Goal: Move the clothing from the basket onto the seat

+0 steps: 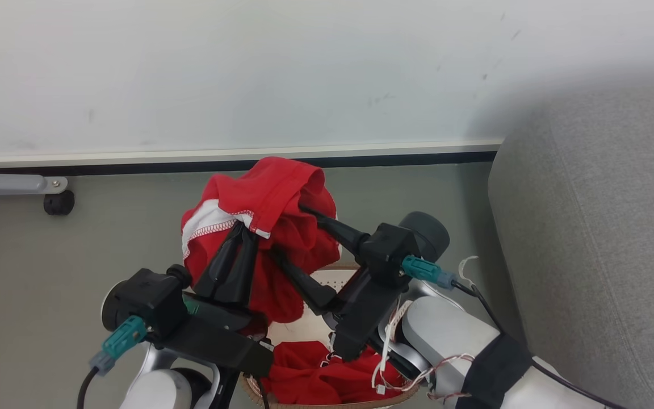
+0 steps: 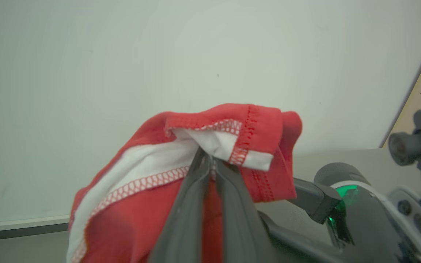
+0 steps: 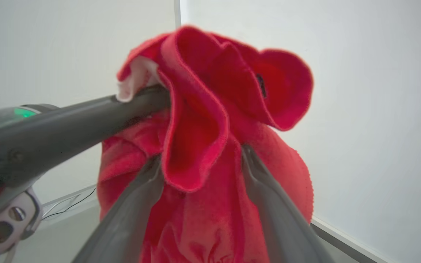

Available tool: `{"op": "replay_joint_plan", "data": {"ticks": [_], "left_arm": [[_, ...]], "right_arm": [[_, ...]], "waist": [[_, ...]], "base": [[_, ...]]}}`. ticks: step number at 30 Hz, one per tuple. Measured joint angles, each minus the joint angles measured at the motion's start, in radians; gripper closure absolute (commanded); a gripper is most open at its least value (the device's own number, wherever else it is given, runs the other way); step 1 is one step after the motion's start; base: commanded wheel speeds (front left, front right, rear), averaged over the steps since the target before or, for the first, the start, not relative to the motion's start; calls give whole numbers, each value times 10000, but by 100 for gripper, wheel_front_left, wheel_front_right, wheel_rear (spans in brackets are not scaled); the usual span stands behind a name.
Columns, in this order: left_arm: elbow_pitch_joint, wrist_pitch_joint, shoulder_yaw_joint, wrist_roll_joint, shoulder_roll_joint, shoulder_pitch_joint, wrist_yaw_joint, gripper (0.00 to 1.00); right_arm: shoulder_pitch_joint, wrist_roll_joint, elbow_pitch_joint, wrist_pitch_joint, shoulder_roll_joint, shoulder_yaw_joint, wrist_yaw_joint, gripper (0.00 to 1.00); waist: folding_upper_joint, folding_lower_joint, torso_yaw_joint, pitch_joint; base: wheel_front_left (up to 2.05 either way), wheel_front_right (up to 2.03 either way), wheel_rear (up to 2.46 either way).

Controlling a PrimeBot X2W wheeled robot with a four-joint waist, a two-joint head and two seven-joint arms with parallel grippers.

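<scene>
A bright red soft garment with a white trim panel and white stitching hangs in the air above the cream-white perforated plastic laundry basket with its brown woven-look rim. It is bunched into a loose bundle, and its lower folds droop toward the basket's opening. More of the same red fabric lies in the basket's bottom, so the task looks only partly done.

The left gripper has its two dark fingers pressed together on the white-trimmed hem. In the left wrist view the fingertips pinch right at the stitched edge. That grip is what holds the garment up, and a seamed hem is less likely to slip than plain cloth.

The right gripper comes in from the other side with its fingers spread wide. In the right wrist view the hanging cloth sits between them. Whether they press the cloth I cannot tell; they appear set to close on the upper part of the bundle and take it over from the left gripper.

The large grey woven-fabric upholstered seat stands to the robot's right, well apart from the bundle, with grey floor between them.
</scene>
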Motion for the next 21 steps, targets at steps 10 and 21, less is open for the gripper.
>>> {"op": "replay_joint_plan", "data": {"ticks": [10, 21], "left_arm": [[12, -4, 2, -61, -15, 0, -86, 100], [21, -12, -8, -61, 29, -9, -98, 100]], "right_arm": [[-658, 943, 479, -159, 4, 723, -403, 100], [-1019, 1831, 834, -418, 17, 1112, -621, 100]], "waist": [[0, 0, 100, 66], [0, 0, 49, 101]], "base": [[0, 0, 0], [0, 0, 0]]}}
